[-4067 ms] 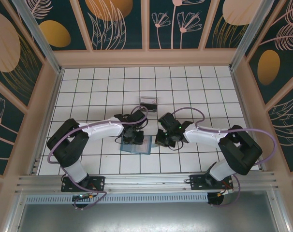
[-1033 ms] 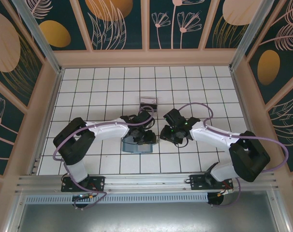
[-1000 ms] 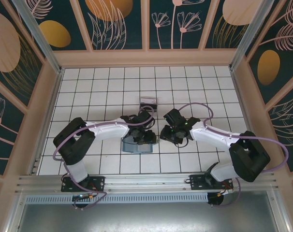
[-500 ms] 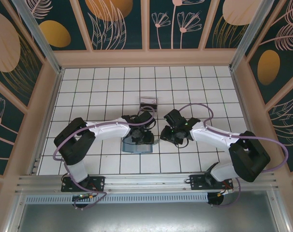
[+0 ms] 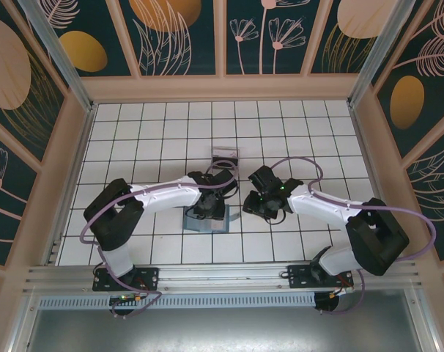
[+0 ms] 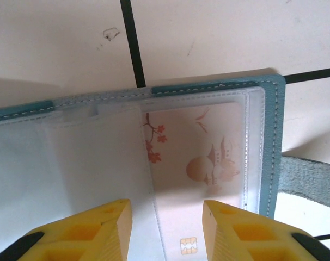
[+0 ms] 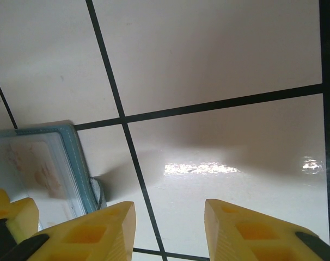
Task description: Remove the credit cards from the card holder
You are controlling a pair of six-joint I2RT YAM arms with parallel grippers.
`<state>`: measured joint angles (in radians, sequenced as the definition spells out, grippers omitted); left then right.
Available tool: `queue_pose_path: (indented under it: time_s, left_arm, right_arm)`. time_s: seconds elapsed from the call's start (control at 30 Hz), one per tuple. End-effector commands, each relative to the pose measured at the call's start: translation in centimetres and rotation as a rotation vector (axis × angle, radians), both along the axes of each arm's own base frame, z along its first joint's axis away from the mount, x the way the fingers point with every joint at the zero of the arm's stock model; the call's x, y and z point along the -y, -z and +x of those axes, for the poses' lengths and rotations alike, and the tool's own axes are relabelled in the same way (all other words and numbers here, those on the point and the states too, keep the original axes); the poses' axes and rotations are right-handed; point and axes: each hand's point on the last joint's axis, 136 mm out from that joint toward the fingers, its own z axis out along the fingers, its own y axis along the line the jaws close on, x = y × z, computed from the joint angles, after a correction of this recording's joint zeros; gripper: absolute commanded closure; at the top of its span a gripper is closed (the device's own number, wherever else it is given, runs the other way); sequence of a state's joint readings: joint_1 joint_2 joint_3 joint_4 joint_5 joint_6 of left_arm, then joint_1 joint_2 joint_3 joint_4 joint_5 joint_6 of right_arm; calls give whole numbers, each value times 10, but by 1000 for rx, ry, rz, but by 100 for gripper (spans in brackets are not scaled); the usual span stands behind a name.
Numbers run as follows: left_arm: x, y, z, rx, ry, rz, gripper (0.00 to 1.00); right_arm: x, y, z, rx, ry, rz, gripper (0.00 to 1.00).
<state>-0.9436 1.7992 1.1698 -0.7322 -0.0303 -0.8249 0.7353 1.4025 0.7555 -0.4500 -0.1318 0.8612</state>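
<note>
The teal card holder [image 5: 206, 222] lies open on the tiled floor, its clear sleeves facing up [image 6: 127, 163]. One of the credit cards [image 6: 200, 163], pale with a red floral print and a gold chip, sits inside the right sleeve. My left gripper [image 6: 166, 223] hovers open right over that sleeve, one yellow finger on each side of the card's lower part, holding nothing. My right gripper [image 7: 169, 223] is open above bare tile just right of the holder's edge [image 7: 80, 163] and its strap tab [image 7: 98, 194]. From above, both grippers [image 5: 209, 207] [image 5: 245, 208] meet near the holder.
A small clear plastic box [image 5: 224, 155] stands a tile or two behind the grippers. Raised wooden walls [image 5: 222, 88] frame the white tiled floor [image 5: 149, 139]. The left gripper's yellow fingertip [image 7: 10, 215] shows at the lower left of the right wrist view.
The left gripper has barely moved over the holder, covering about as much of it as before. The right arm has moved slightly up and to the right. Both grippers have opened wider.
</note>
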Motion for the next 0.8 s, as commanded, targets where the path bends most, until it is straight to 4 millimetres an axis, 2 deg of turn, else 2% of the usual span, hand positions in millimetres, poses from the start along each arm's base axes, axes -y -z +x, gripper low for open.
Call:
queue_pose_path:
  time_s: [0.0,0.17,0.53,0.77]
  left_arm:
    - [-19,2,-4,-2,28,138,60]
    - [-30,-4,-2,17,40,229,59]
    - [-47,-18,2,58,43,313,59]
    - [-57,-24,5,93,44,352,59]
  right_arm:
    - [0,2,4,8,-14,-7,61]
    - [0,3,4,7,-16,-7,61]
    - [-3,1,5,8,-18,6,61]
    - [-18,-8,5,27,-45,79,59]
